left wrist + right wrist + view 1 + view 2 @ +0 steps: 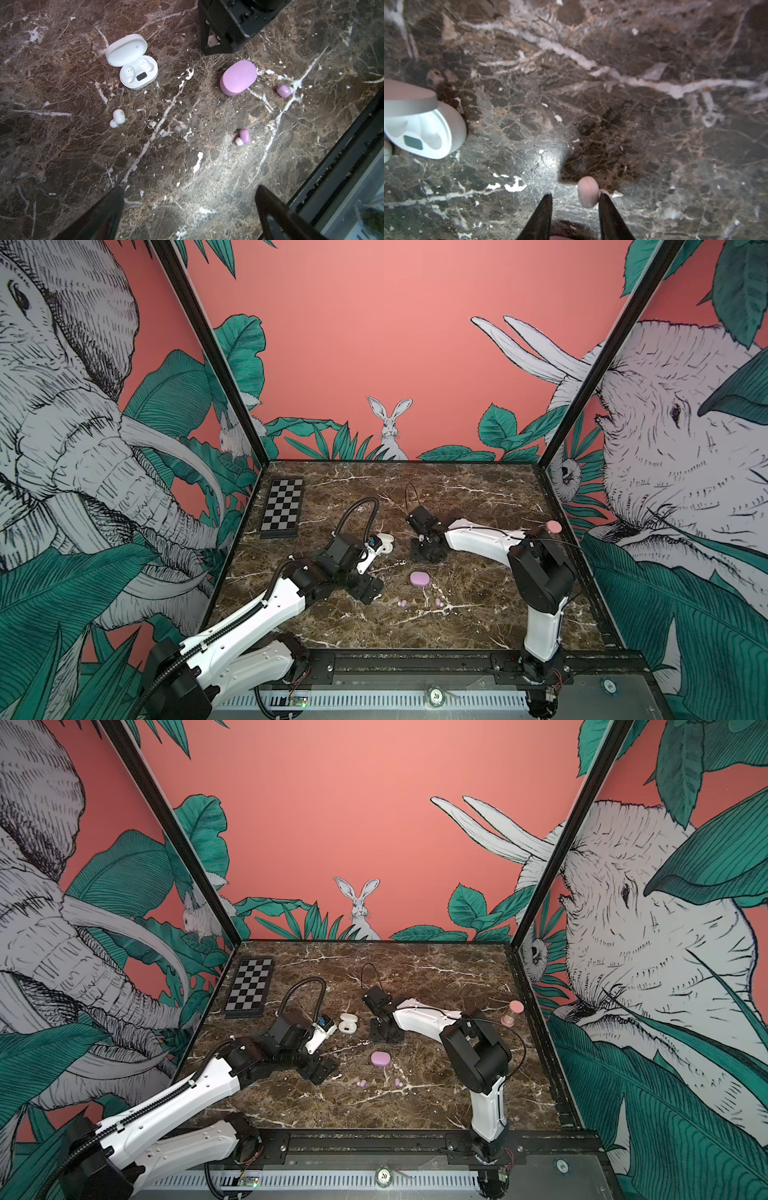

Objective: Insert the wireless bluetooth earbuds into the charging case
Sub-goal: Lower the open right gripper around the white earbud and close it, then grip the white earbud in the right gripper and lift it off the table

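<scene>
A white charging case [133, 62] lies open on the marble, both sockets showing bare; it shows in a top view [347, 1023] too. One white earbud [117, 118] lies loose beside it. My right gripper [575, 195] points down at the table with its jaws apart. The other white earbud [587, 191] rests against one finger, with a gap to the other finger. A closed lilac case [419, 578] sits mid-table, with two lilac earbuds [283, 90] [244, 136] in front of it. My left gripper [190, 193] hovers open and empty, left of the lilac case.
A folded chessboard [282, 508] lies at the back left. A pink hourglass-like object [513, 1013] stands near the right wall. The black front rail [342, 162] borders the table. Both arms meet near the white case.
</scene>
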